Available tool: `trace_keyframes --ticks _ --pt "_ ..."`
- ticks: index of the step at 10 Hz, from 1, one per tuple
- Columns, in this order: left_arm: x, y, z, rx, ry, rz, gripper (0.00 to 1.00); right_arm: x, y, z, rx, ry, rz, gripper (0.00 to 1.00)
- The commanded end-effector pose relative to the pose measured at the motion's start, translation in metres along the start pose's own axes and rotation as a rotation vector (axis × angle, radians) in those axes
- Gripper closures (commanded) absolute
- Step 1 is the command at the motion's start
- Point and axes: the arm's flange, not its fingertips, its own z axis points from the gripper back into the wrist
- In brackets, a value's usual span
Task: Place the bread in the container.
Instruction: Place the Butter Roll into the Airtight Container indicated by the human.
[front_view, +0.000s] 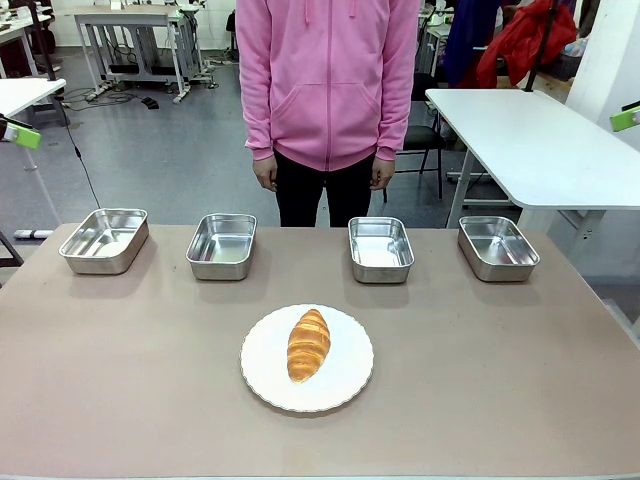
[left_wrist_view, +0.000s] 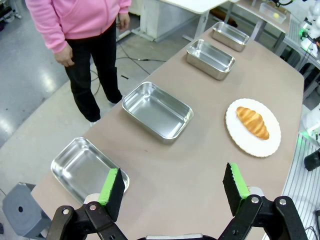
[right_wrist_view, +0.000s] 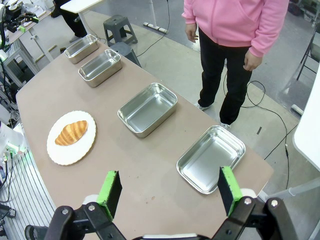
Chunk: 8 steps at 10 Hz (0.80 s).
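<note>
— Jaws first: open or shut?
— Open, both of them. The left jaws hang high above the tabletop (front_view: 120, 400), near its left end. Their green pads (left_wrist_view: 111, 186) stand far apart, with nothing between them. The right jaws hang high near the right end. Their pads (right_wrist_view: 110, 194) are far apart too and hold nothing.
— Where is the bread?
— The bread (front_view: 308, 344) lies on a round white plate (front_view: 262, 365). The plate sits in the middle of the tabletop, closer to the near edge than to the far one. The bread points from near to far, a bit tilted.
— And the pans?
— Four shiny pans stand in a row along the far edge. The first pan (front_view: 104, 240) is by the far left corner. The second pan (front_view: 221, 246) is a bit left of the middle, and the third pan (front_view: 381, 250) a bit right of it. The fourth pan (front_view: 498, 248) is by the far right corner. All are empty and look alike, so I cannot tell which one the task means. The bread is well apart from them all.
— Is anybody there?
— A person (front_view: 328, 80) in a pink top stands just behind the far edge, hands (front_view: 265, 175) hanging down.
</note>
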Motion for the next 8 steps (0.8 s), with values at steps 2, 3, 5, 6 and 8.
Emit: trace_keyframes --ticks 2,3,5,6,8 --pt "-0.0006 -0.0002 0.0006 -0.006 -0.004 0.003 0.0 0.0002 -0.0002 -0.0002 0.006 -0.008 0.007 0.0" --pt "-0.0006 -0.0002 0.0006 -0.006 -0.004 0.003 0.0 0.0002 -0.0002 -0.0002 0.006 -0.008 0.007 0.0" --pt "-0.0006 -0.0002 0.0006 -0.006 -0.004 0.003 0.0 0.0002 -0.0002 -0.0002 0.006 -0.008 0.007 0.0" --pt "-0.0006 -0.0002 0.0006 -0.006 -0.004 0.003 0.0 0.0002 -0.0002 -0.0002 0.006 -0.008 0.007 0.0" --pt "-0.0006 -0.0002 0.0006 -0.006 -0.004 0.003 0.0 0.0002 -0.0002 -0.0002 0.006 -0.008 0.007 0.0"
